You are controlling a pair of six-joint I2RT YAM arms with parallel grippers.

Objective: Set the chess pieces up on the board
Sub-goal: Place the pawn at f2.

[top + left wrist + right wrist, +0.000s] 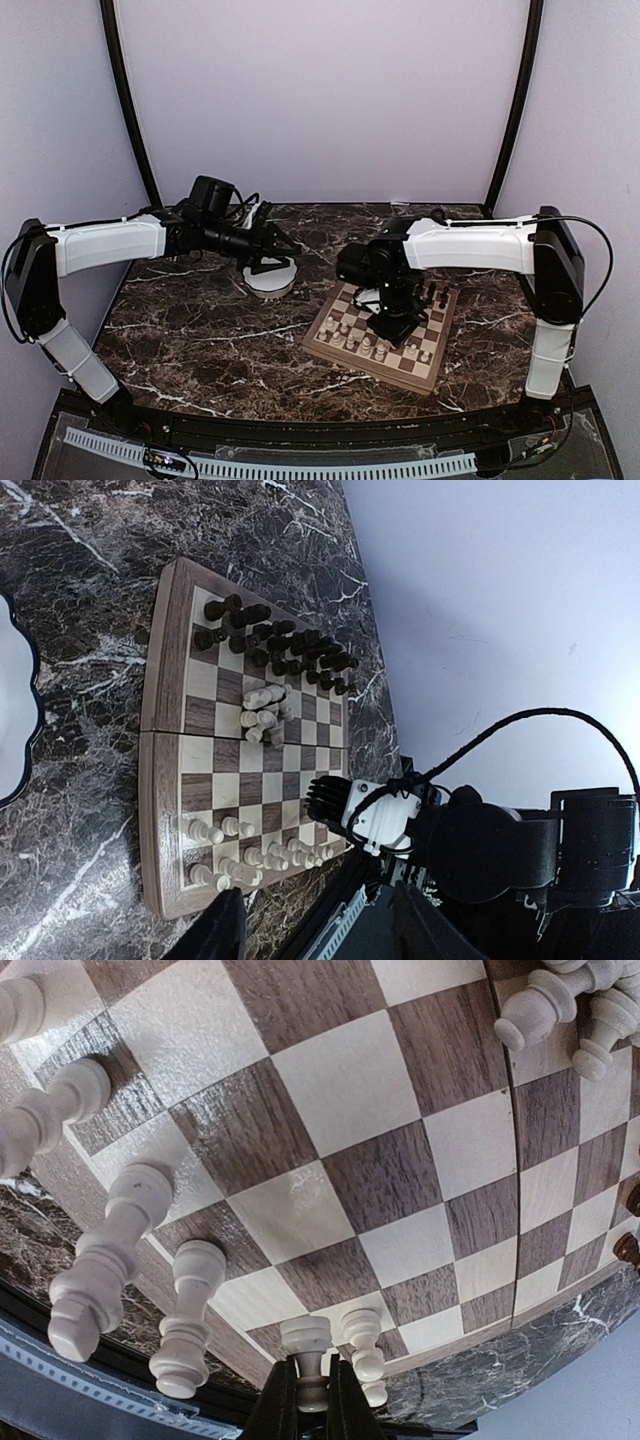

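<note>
Right wrist view: the right fingers (283,1405) are clamped on a small cream wooden pawn (306,1345) at the edge row of the square brown-checked wooden chessboard (330,1110), beside other cream pieces (185,1320). The left fingers (268,258) hang apart and empty over a white scalloped bowl (270,284) on the dark marble bench (200,340).

The board (445,325) lies on the table (200,330), right of centre. The bowl (270,282) stands on the table to the board's left and farther back, apart from it. On the board, chess pieces (245,855) line the near edge, more pieces (275,645) crowd the far edge, and a small cluster (265,715) stands between, nearer the far side
</note>
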